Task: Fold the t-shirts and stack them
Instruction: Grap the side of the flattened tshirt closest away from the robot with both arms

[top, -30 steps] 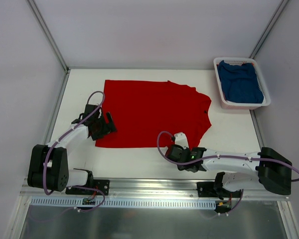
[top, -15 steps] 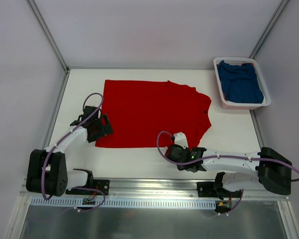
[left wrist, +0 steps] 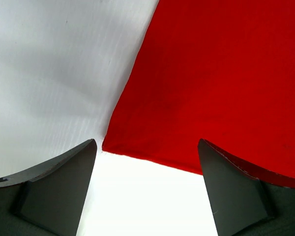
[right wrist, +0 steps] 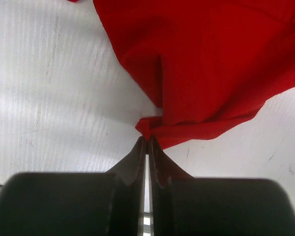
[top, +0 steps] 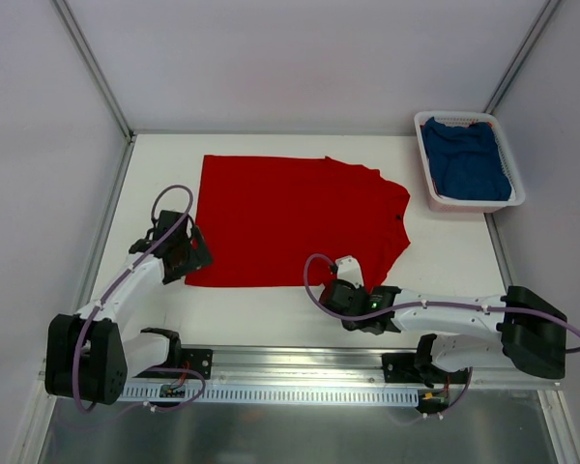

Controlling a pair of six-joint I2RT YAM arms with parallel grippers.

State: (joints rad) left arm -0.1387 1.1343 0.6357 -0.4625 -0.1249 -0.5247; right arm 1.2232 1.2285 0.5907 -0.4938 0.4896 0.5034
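1. Left claw [top: 187, 253] sits at the left of the frame, open, its two fingers spread wide with nothing held (the left wrist view shows a bare gap between them).
2. Just to its right the red t-shirt [top: 290, 217] lies spread flat on the white counter [top: 155, 174] in the middle of the frame. Its longer side runs left to right, and its lower-left corner is the part nearest this claw.
3. In the left wrist view that corner sits between the two fingers and a little beyond their tips, touching neither; how high the claw hangs above the cloth I cannot tell.
4. The coming move, as I judge it, turns on that relation: the corner lies straight ahead of the open claw, and the left arm is much nearer it than the right.
5. Right claw [top: 350, 271], at the lower centre-right of the frame, is closed on a bunched bit of the red t-shirt's lower edge (its wrist view shows the fingers pressed together with cloth pinched at their tips).
6. At the upper right, the blue t-shirt [top: 469, 164] lies crumpled in the white basket [top: 425, 159], well apart from both claws.
7. The task looks early: one point of the red t-shirt is gripped, the corner is not yet taken, and nothing is stacked.
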